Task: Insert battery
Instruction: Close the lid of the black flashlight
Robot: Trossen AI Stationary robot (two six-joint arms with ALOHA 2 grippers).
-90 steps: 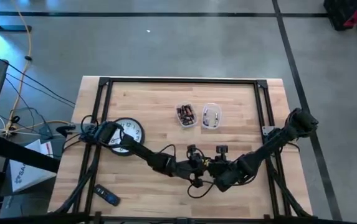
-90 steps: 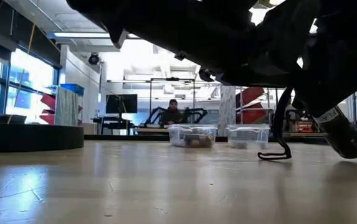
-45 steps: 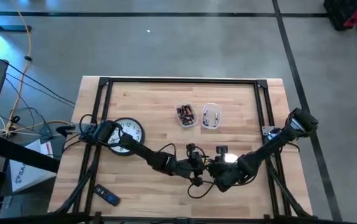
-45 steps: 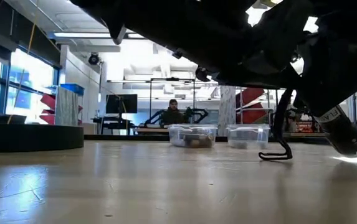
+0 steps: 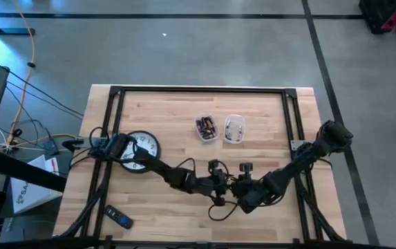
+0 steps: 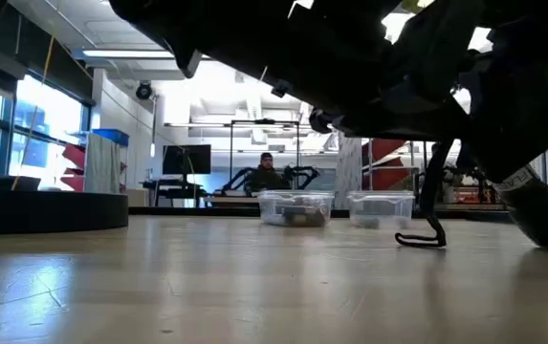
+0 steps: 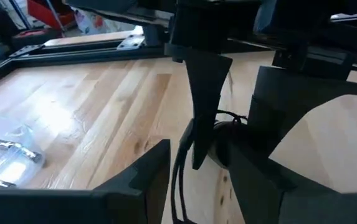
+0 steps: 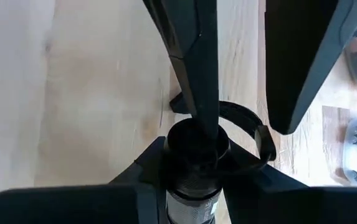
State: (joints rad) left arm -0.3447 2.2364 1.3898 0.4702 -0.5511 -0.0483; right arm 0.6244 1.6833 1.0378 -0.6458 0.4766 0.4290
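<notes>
Right wrist view: right gripper (image 8: 194, 163) clamped around flashlight (image 8: 194, 186); left gripper (image 7: 194, 180) apparently open.

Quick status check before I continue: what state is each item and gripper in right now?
flashlight: clamped in the right gripper, open end facing the left gripper
right gripper: shut on flashlight
left gripper: open, one finger at the flashlight's end
strap: hanging, touching the table
left container: lidless, holds batteries
right container: lidless, holds batteries
clock: lying face up
remote: lying flat
</notes>
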